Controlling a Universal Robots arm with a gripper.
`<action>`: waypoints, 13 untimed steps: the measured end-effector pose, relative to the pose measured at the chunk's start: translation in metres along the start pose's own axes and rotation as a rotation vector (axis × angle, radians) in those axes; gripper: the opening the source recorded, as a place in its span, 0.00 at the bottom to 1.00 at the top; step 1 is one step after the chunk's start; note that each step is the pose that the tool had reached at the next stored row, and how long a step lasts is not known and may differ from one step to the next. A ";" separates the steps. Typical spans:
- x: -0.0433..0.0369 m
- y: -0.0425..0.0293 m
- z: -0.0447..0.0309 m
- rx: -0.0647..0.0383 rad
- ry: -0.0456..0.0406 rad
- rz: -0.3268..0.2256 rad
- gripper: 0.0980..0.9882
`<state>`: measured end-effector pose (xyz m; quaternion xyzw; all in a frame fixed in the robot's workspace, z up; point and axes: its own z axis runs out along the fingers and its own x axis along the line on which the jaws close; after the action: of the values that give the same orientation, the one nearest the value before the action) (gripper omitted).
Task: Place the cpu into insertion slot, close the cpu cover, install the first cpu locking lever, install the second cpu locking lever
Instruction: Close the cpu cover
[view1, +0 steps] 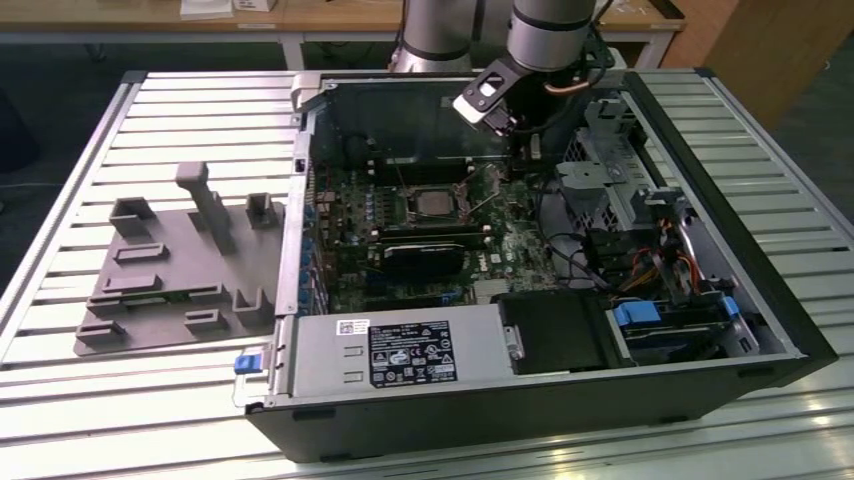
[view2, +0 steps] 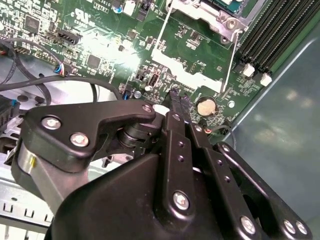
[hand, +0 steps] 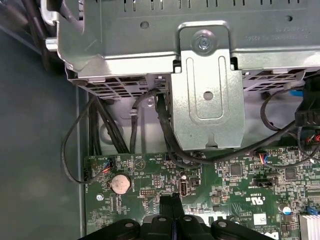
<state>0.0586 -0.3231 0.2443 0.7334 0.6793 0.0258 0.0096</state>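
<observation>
1. While the slatted metal table (view1: 200, 100) carries the whole set-up, an open black computer case (view1: 441, 415) lies on it with its inside facing up. A grey moulded fixture tray (view1: 160, 290) rests on the slats just beside the case, on the exterior view's left.
2. The arm (view1: 547, 35) reaches down into the case from the far side.
3. The green motherboard (view1: 501, 245) covers the case floor. A silver power supply (view1: 394, 355) sits along the near wall.
4. A silver metal bracket (hand: 207, 85) on the drive cage stands at the board's edge, with black cables (hand: 75, 145) looping beneath it.
5. The gripper (view2: 176, 96) hangs low over the board. Its two black fingers (hand: 166, 202) are pressed together at the tips with nothing between them. Whether the tips touch the board cannot be told.
6. The insertion slot (view1: 407, 192) lies near the board's middle, apart from the gripper. The cpu (view1: 430, 202) shows as a grey square inside its metallic rim.
7. The cpu cover (view2: 197, 11) appears in the second wrist view as a silver frame lying flat over the socket.
8. Thin wire levers (view2: 230, 62) run along the frame's sides. One ends near the fingertips. Whether they are latched cannot be told.
9. A coin cell (view2: 205, 106) sits just beside the fingertips.
</observation>
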 end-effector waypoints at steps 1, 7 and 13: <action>-0.0001 -0.0001 0.0010 0.000 -0.0002 0.000 0.01; -0.0002 -0.0002 0.0045 0.001 -0.0005 0.000 0.01; -0.0001 0.0005 0.0052 0.064 -0.0052 0.001 0.01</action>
<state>0.0594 -0.3231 0.2392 0.7338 0.6792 0.0021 -0.0122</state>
